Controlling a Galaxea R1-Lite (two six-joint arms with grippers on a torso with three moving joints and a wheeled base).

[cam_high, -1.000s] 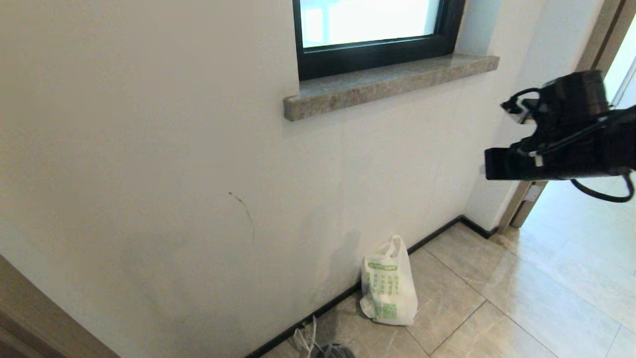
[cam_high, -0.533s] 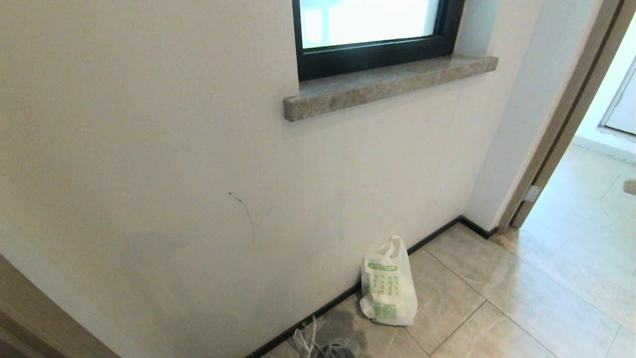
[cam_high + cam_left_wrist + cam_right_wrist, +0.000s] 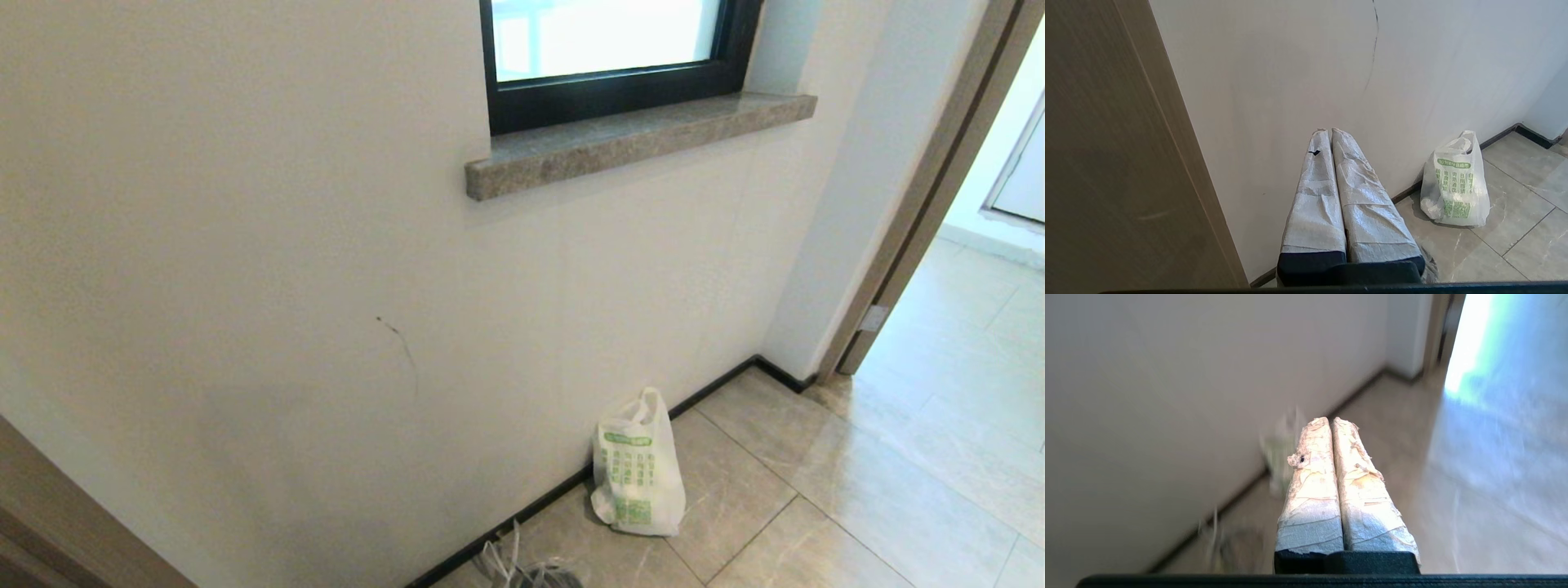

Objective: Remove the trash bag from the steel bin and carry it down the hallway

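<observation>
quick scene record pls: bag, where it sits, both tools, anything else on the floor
bag: trash bag, white with green print, upright, handles up
place: hallway floor, by the baseboard under the window sill
held: no, neither tool touches it
left tool: shut, empty
right tool: shut, empty
other: whitish clutter at the picture's bottom edge, unclear

Daylight came through the window (image 3: 604, 37) and the doorway (image 3: 992, 245), overexposing both. The wall (image 3: 245, 245) was evenly lit, with a soft shadow low down. The head and left wrist views were sharp. The right wrist view was smeared; the bag (image 3: 1278, 457) there was perhaps just a greenish blur.
</observation>
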